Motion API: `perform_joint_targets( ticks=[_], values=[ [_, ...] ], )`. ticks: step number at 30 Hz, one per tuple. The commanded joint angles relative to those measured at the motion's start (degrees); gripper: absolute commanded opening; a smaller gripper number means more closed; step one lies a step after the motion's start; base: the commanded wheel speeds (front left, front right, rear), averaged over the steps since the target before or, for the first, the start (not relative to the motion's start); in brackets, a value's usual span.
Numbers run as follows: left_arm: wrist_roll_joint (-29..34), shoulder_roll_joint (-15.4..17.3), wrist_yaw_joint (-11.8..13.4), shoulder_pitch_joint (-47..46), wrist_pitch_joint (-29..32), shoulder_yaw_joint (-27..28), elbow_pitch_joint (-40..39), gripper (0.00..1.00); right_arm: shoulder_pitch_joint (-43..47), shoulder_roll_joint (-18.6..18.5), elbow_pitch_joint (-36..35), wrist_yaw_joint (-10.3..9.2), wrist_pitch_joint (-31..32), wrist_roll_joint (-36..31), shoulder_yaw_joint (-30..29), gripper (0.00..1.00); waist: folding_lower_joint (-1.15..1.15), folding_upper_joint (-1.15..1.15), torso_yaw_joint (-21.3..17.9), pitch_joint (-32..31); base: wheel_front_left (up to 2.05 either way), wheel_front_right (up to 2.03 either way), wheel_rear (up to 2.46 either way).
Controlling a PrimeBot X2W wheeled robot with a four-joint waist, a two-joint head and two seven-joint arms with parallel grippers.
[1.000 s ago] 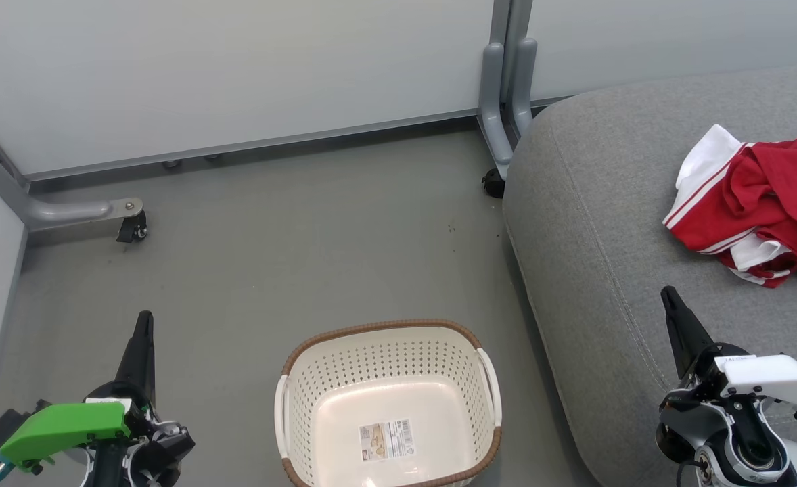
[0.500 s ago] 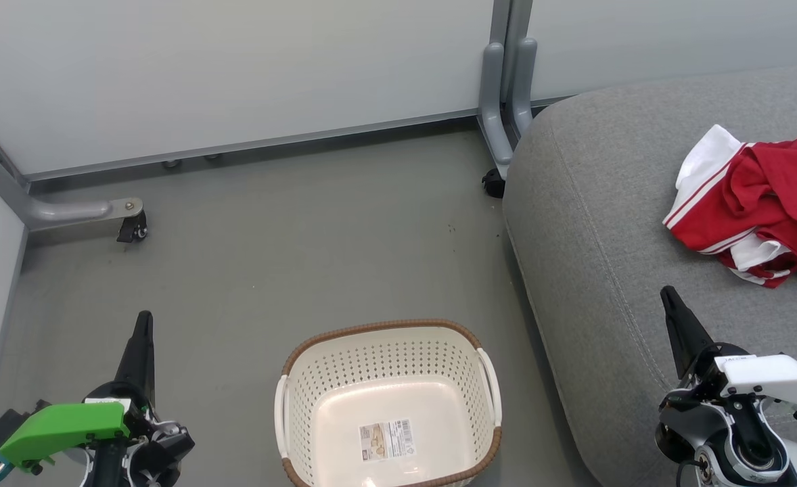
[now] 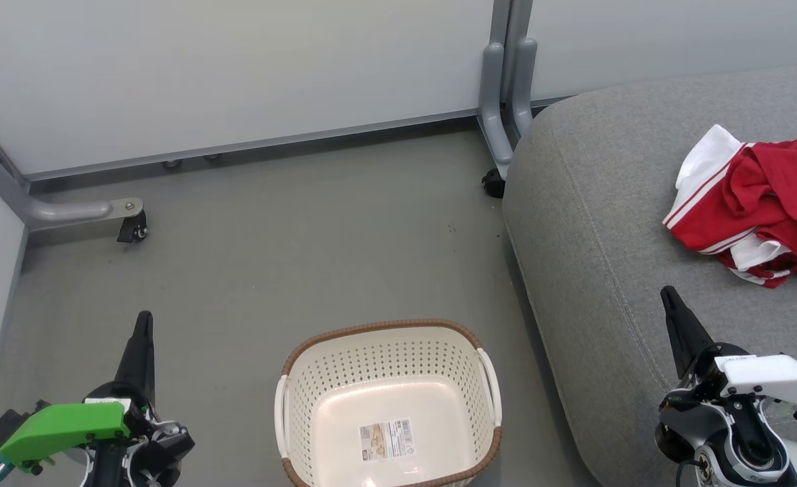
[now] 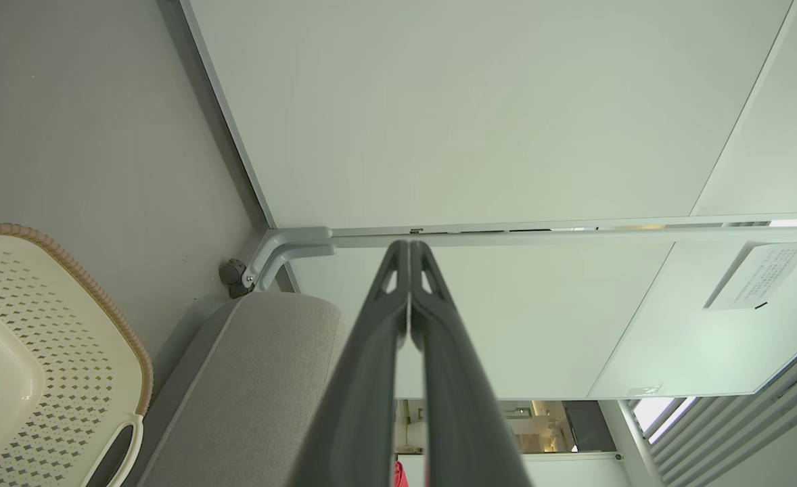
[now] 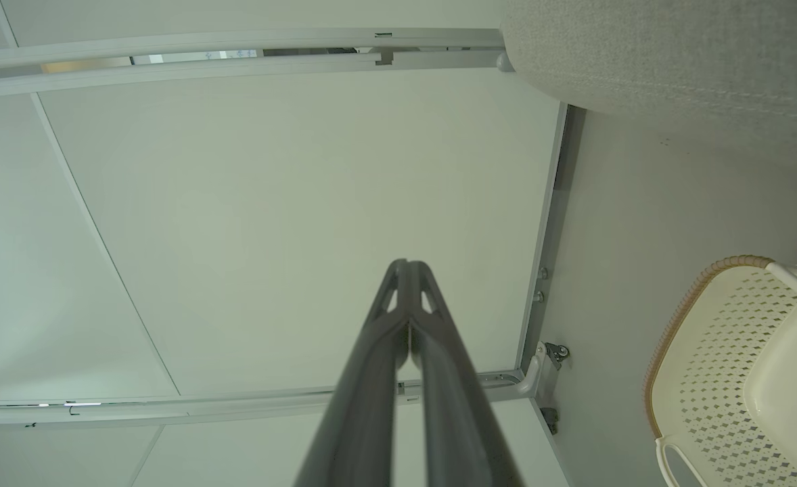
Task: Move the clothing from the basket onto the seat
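Your basket [image 3: 344, 379] sits empty beside the seat [image 3: 608, 237], where the red-and-white garment [image 3: 764, 203] lies crumpled, so the transfer is still to be done. The left gripper [image 3: 144, 326] and right gripper [image 3: 670, 301] are pinched together, holding nothing; your next move is to pick up the garment and put it in the basket.

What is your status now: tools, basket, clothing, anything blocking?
Left tool shut, empty; right tool shut, empty. Basket holds no clothing. Red and white clothing lies on seat. Nothing blocks either tool.
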Motion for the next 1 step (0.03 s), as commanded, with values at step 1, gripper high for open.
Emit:
perform_joint_targets(
  ticks=[1],
  values=[
    [0.33,-0.1,-0.2,-0.92,0.29,0.16,0.05,0.0,-0.36,0.11,0.11,0.02,0.3,-0.3,-0.24,0.0,0.0,0.0,0.0,0.0,0.0,0.0,0.0]
  ],
)
